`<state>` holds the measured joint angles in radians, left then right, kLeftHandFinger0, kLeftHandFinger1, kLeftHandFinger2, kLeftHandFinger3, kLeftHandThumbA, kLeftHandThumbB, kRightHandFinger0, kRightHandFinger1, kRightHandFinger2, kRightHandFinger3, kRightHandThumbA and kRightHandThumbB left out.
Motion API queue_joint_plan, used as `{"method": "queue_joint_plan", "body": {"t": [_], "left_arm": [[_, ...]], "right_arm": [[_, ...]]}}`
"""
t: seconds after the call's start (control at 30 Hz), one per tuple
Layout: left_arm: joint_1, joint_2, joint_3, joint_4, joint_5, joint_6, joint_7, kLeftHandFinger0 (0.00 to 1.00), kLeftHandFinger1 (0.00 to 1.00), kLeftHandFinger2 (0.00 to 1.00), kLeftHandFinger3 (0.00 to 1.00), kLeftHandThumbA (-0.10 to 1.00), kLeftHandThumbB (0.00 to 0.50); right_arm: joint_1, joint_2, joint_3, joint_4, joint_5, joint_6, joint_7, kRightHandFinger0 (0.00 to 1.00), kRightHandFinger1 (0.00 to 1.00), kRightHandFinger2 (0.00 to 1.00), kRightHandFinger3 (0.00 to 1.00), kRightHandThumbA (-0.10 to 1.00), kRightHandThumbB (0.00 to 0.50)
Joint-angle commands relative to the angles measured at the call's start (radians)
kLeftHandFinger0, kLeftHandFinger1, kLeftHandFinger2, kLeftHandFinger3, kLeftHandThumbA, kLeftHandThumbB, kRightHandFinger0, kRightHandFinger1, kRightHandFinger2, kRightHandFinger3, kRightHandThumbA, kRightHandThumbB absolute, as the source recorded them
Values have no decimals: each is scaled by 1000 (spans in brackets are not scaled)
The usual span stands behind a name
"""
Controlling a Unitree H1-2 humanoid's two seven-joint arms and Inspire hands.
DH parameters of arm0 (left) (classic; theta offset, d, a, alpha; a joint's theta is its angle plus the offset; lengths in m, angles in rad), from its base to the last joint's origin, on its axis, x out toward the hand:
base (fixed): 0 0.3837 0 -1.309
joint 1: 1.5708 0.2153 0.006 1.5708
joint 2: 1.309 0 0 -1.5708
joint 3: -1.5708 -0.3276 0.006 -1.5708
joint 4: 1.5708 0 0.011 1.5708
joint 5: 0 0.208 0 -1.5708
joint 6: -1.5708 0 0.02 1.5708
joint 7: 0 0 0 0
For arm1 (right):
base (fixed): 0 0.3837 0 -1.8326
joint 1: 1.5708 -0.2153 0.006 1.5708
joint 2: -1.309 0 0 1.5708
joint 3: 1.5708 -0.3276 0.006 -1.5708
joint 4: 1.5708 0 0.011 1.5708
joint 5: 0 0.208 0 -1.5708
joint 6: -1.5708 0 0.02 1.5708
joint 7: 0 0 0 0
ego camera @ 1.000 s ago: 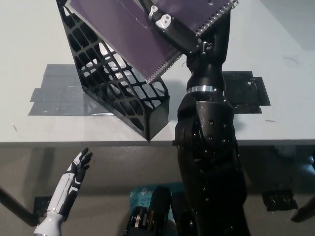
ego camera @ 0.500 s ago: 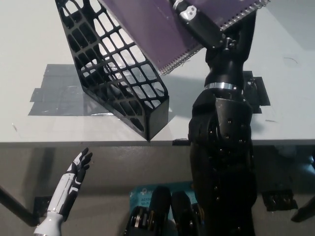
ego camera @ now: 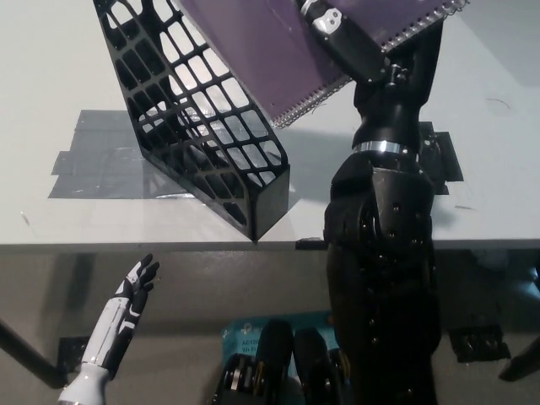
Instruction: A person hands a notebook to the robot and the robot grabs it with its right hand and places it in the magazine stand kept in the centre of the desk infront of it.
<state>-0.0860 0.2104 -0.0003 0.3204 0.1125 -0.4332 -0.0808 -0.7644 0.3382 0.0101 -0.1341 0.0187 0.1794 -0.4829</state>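
Observation:
A purple spiral-bound notebook (ego camera: 278, 51) hangs tilted at the top of the head view, its wire spine along the lower right edge. My black right hand (ego camera: 354, 46) is shut on it near the top right. The notebook's lower corner sits just above and to the right of the black lattice magazine stand (ego camera: 194, 126), which stands on the white desk (ego camera: 51, 76). Whether the notebook touches the stand's rim I cannot tell. My white left hand (ego camera: 135, 291) rests open below the desk's front edge at the lower left.
Grey tape patches (ego camera: 101, 160) lie on the desk under and left of the stand. Dark tape (ego camera: 439, 156) lies right of my arm. The desk's front edge (ego camera: 126, 246) runs across the middle. A teal packet (ego camera: 245, 337) lies on the floor below.
Over the last second my right arm carried the notebook up and to the right, off the stand's opening. In the last half second my right hand and the notebook moved slightly to the right. The left hand stayed still.

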Motion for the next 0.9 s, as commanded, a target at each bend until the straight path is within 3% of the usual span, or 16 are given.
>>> {"method": "queue_joint_plan", "body": {"t": [0.0,0.57,0.87], "left_arm": [[-17,13,-7,-27,17,-34,8,1000,1000,1000,1000,1000,500],[-22,16,-6,-31,30,-28,7,1000,1000,1000,1000,1000,500],[-28,16,-9,-32,13,-37,1,1000,1000,1000,1000,1000,500]], "right_arm": [[-61,42,25,-6,19,-106,-3,0,0,0,0,748,0],[-80,42,45,101,28,-153,-12,0,0,0,0,771,0],[-112,42,11,256,34,-243,-23,0,0,0,1,755,0]]}}
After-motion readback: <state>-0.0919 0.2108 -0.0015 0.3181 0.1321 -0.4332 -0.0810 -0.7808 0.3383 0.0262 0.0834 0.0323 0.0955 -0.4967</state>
